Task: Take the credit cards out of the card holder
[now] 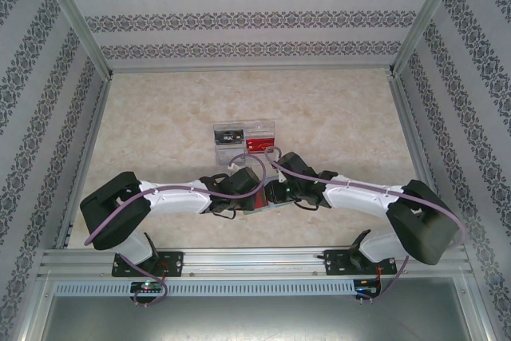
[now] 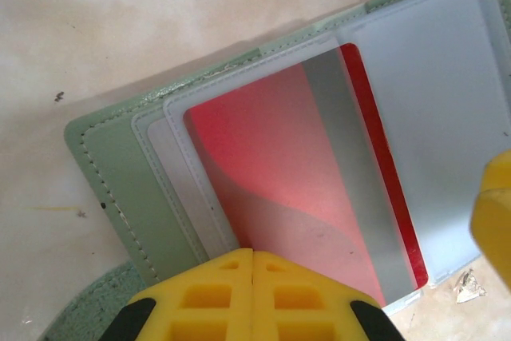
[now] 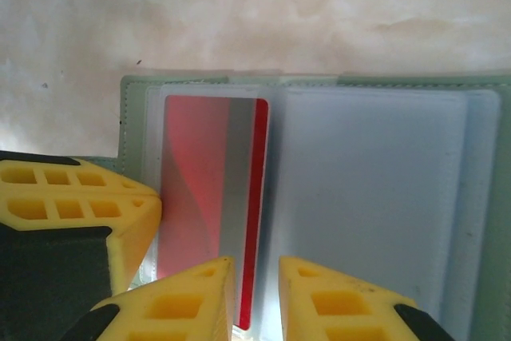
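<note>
**Right end effector** point(image 3: 255, 281): fingers narrowly spread, tips down over the open card holder point(image 3: 136, 93). The near end of a red credit card point(image 3: 207, 197) lay in the gap between them. No grip on the card could be confirmed.

**Left end effector** point(image 2: 252, 265): fingers pressed together, nothing visible between them. The tips sat at the near edge of the same card, over the holder's left leaf, apparently pinning it down.

**Credit card:** it lay flat in a clear pocket of the holder. Most of its face looked hazy, as if under film. A vivid red strip beyond the grey band suggested that this long edge stood clear of the pocket.

**Card holder:** it lay open and flat on the bench point(image 2: 120, 21), between the two arms, just on the near side of a clear divided tray point(image 1: 243, 135).

**Handling, as judged:**
- The card was thin, stiff, light and slick, and offered little to pinch while lying flat.
- The exposed red edge was the sound place to take hold, drawing the card along its own plane.
- The holder was soft and light and would likely drag along unless held.
- The pocket film could be pinched by mistake.
</note>
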